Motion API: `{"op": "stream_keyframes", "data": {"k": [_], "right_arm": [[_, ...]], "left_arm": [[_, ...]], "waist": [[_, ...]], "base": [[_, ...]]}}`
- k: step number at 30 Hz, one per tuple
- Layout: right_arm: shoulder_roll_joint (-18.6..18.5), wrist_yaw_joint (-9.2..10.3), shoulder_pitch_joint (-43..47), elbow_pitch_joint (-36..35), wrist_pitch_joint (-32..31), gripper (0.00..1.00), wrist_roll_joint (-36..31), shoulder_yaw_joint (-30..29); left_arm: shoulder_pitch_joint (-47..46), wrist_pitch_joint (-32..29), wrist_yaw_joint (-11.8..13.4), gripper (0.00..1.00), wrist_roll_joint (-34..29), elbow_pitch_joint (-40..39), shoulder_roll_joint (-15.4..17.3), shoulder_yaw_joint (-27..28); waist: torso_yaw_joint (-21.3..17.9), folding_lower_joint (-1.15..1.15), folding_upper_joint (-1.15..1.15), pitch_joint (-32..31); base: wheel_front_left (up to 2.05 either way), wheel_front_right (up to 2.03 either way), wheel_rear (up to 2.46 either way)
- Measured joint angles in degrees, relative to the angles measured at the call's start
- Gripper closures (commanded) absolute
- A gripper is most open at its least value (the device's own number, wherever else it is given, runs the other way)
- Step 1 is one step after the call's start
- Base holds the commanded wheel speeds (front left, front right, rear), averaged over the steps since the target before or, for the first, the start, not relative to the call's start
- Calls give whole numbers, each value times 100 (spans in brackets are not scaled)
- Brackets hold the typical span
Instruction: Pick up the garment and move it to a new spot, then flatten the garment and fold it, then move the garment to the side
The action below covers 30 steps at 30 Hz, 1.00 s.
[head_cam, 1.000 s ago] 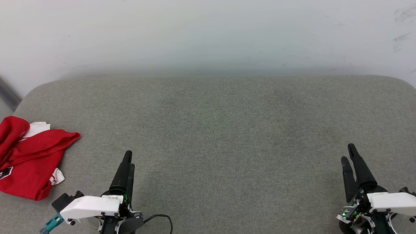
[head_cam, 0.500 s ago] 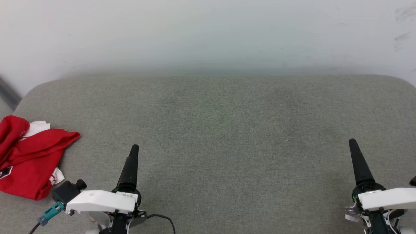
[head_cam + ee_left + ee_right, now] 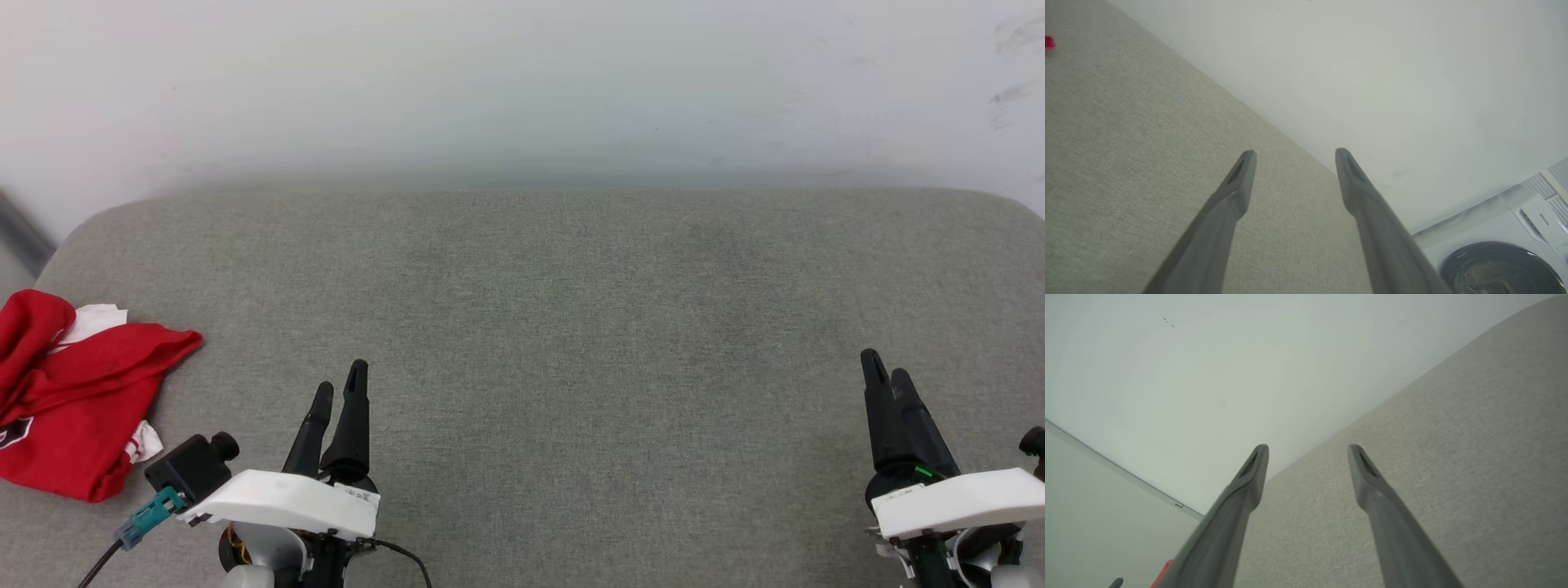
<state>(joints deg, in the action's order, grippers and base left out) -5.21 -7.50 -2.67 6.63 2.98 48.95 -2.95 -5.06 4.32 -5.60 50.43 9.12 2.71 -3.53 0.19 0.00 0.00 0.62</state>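
The garment [image 3: 73,400], red with white sleeve bits and a scrap of black print, lies crumpled at the left edge of the grey padded surface [image 3: 555,327]. A sliver of its red also shows at the left edge of the left wrist view as the garment [image 3: 1048,42] and low in the right wrist view as the garment [image 3: 1161,573]. My left gripper [image 3: 341,377] hovers at the lower left, to the right of the garment and apart from it, open and empty. At the lower right my right gripper [image 3: 885,366] is open and empty too.
A pale wall [image 3: 522,90] rises right behind the surface's far edge. The surface's rounded corners fall away at far left and far right. A washing machine [image 3: 1502,261] stands beyond the surface in the left wrist view.
Both wrists have rolled: each gripper showed as one edge-on finger half a second ago and now shows two fingers. The garment has not moved.
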Motion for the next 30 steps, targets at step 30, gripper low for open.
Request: {"op": "stream_keyframes", "data": {"k": [30], "right_arm": [[-31, 0, 145, -308, 15, 0, -2190, 58]], "left_arm": [[1, 491, 216, 0, -2231, 12, 4, -246]], "waist": [[21, 0, 0, 28]], "base": [[0, 0, 0]]}}
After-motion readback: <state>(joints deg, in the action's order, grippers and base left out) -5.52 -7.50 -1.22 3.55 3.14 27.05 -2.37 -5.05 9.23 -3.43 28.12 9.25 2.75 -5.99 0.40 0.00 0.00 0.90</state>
